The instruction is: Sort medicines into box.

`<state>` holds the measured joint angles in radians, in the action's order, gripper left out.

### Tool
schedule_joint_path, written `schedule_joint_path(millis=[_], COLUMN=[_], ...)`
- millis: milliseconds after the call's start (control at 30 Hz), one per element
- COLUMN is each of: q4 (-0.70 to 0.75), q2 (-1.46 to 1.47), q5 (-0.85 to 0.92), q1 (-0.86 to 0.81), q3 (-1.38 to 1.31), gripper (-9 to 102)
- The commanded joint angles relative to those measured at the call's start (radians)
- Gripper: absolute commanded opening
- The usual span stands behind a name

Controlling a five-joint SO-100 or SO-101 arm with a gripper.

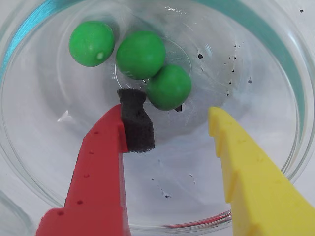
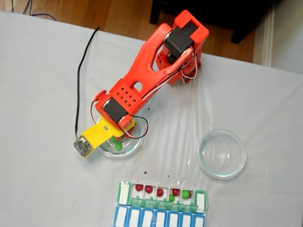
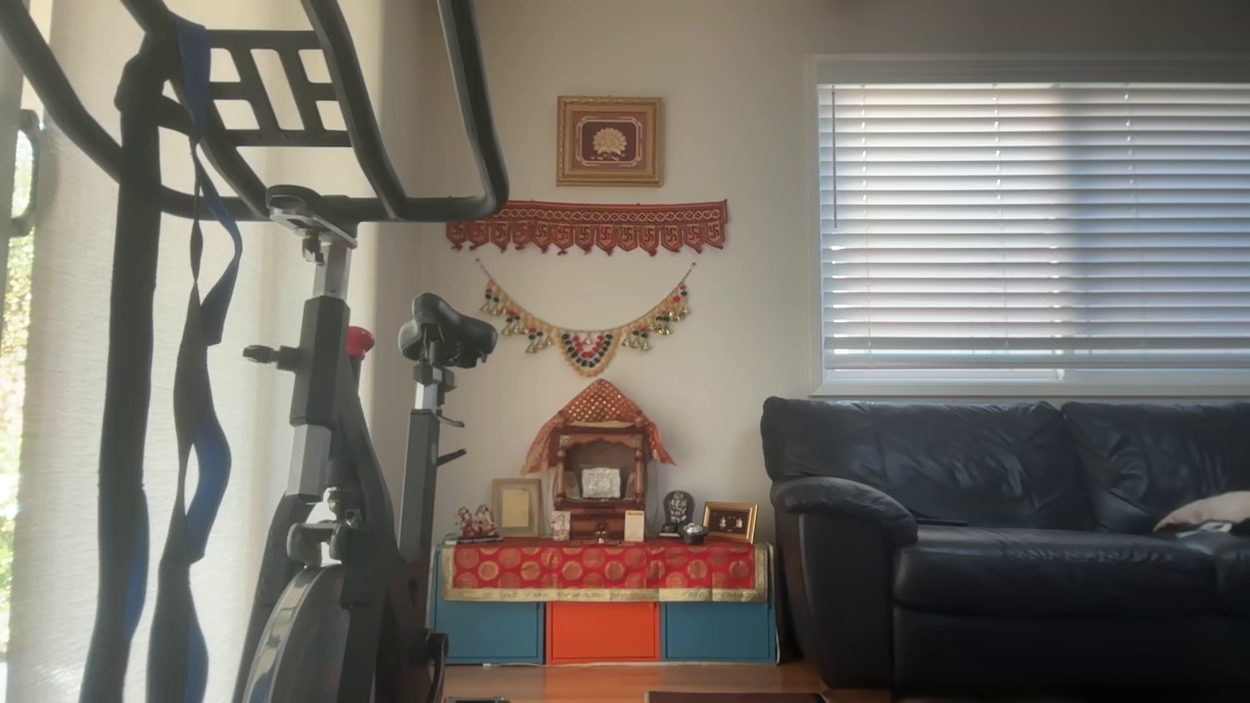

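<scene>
Three green balls sit clustered in a clear glass dish in the wrist view, two touching, the third at upper left just beside them. Gripper hangs low inside the dish, jaws spread wide and holding nothing: red finger on the left with a black foam pad at its tip, yellow finger on the right. Pad tip lies just beside the nearest ball; whether it touches, cannot tell. Dark specks dot the dish floor. Fixed view: orange arm reaches from its base at the table's far edge down to the same dish at the left, two green balls showing under the gripper. Second glass dish stands well apart to the right. Box lies at the near edge, green lids flipped open; red balls sit in five neighbouring compartments, one each, and a green ball is in the rightmost of them, another beside a red. Blue-lidded row adjoins it below. White cloth covers the table. Other view: a room with an exercise bike, a dark sofa and a closed blind.
</scene>
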<state>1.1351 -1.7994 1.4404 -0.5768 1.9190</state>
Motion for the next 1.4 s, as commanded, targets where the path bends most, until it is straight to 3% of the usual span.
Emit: schedule_joint_path(millis=[0,333,1367], q4=[-0.006,-0.009,-0.209], q2=[-0.026,-0.043,-0.158], q5=[0.012,0.044,0.037], q1=[-0.012,-0.014,0.012], q3=[-0.077,-0.072,0.133], gripper=[22,23,18])
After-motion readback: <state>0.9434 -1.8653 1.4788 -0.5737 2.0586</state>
